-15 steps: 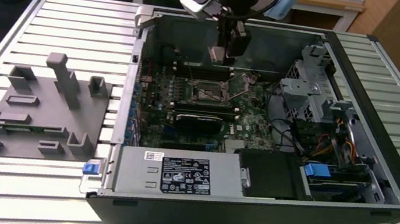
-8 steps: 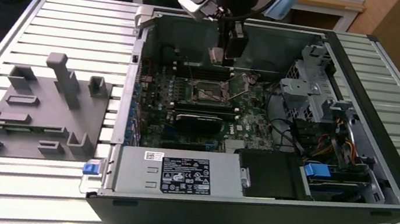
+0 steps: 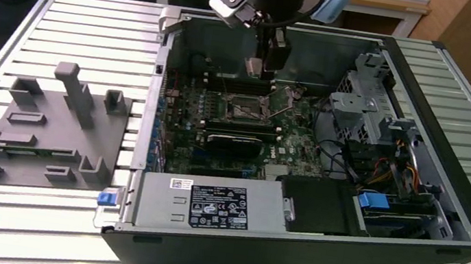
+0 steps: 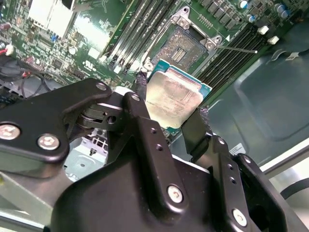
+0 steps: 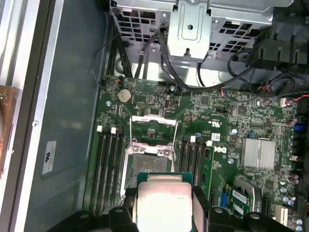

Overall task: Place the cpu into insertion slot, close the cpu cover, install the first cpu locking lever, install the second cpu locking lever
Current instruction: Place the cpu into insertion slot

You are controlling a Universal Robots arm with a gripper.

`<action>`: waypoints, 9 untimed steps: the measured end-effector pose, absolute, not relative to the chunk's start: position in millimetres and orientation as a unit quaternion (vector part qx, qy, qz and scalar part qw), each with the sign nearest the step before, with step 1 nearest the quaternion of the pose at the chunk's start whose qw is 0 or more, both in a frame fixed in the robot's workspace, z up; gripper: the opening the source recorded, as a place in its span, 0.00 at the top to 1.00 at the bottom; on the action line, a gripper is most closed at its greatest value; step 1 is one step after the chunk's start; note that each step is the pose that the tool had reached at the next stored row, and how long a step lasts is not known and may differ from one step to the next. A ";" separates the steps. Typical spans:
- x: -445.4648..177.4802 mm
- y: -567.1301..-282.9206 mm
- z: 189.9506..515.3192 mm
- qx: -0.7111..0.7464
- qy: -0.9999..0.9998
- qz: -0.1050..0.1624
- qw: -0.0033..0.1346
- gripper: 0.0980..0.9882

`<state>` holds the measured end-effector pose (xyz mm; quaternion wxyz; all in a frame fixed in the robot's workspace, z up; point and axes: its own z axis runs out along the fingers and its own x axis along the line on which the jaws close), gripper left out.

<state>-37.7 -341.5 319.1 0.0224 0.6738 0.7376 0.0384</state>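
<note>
My gripper (image 4: pixel 171 104) is shut on the cpu (image 4: pixel 175 99), a flat square chip with a pale metal face, pinched edge to edge between the two black fingers (image 4: pixel 142 92). In the exterior view the gripper (image 3: pixel 267 73) hangs inside the open computer case, above the board's far part. The insertion slot (image 5: pixel 147 162) lies uncovered just beyond the held cpu (image 5: pixel 163 203), with its dark centre (image 4: pixel 186 43) showing. The cpu cover (image 5: pixel 153 119) is swung open and lies back beyond the slot. A thin metal lever (image 4: pixel 239 49) sticks out beside the socket. In the exterior view the slot (image 3: pixel 246 111) sits mid-board.
Long black memory slots (image 5: pixel 108 164) flank the socket on both sides. A metal drive cage (image 3: pixel 363 112) with cables fills the exterior view's right of the case, and the power supply (image 3: pixel 206 207) lies at the near wall. A grey fixture (image 3: pixel 56 127) rests on the slatted table outside.
</note>
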 end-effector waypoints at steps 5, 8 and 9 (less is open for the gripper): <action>-37.7 -341.5 314.0 0.703 0.710 0.037 0.024 0.50; -37.7 -341.1 308.7 0.703 0.709 0.037 0.024 0.50; -37.7 -341.0 306.7 0.703 0.710 0.037 0.024 0.50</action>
